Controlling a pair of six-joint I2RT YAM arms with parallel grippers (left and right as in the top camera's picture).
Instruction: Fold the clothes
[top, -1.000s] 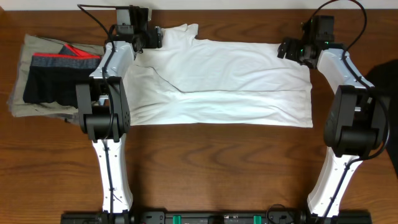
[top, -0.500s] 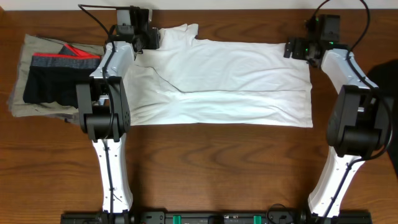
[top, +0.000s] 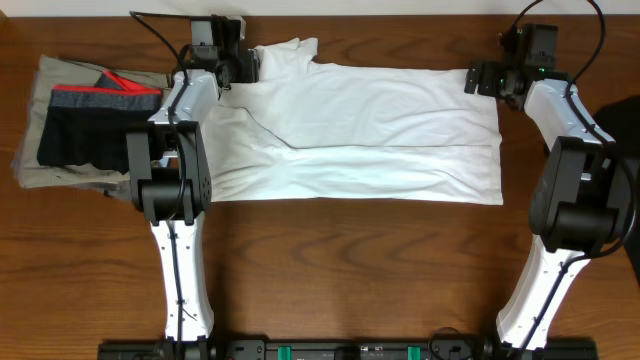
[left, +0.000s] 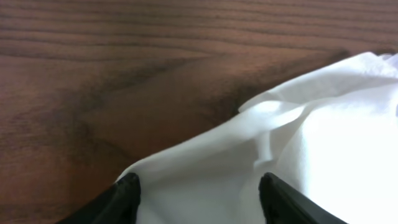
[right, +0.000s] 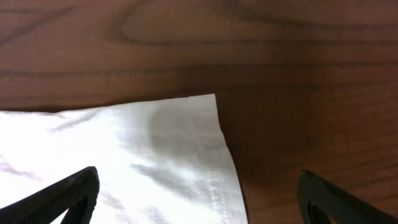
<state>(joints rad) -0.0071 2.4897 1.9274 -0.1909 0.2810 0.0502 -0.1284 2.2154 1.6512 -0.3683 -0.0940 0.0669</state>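
While the white T-shirt (top: 360, 130) lies partly folded on the table (top: 350, 270), left gripper (left: 198, 190) over its far left edge, jaws apart, right gripper (right: 196, 196) above its far right corner, jaws wide open

Bright, even light; the white T-shirt (left: 348, 155) glares, perhaps overexposed, in the soft left wrist view.

One large white short-sleeved T-shirt of thin cloth (top: 370, 130) fills the upper middle of the frame. At the upper left lies one pair of black shorts with a red-and-grey waistband (top: 80, 135) on one khaki-grey folded pile (top: 45, 72), its pieces uncountable. One plain black garment (top: 625, 115) shows at the right edge. Two white robot arms, left (top: 170, 180) and right (top: 575, 190), share one brown wooden tabletop (top: 350, 270).
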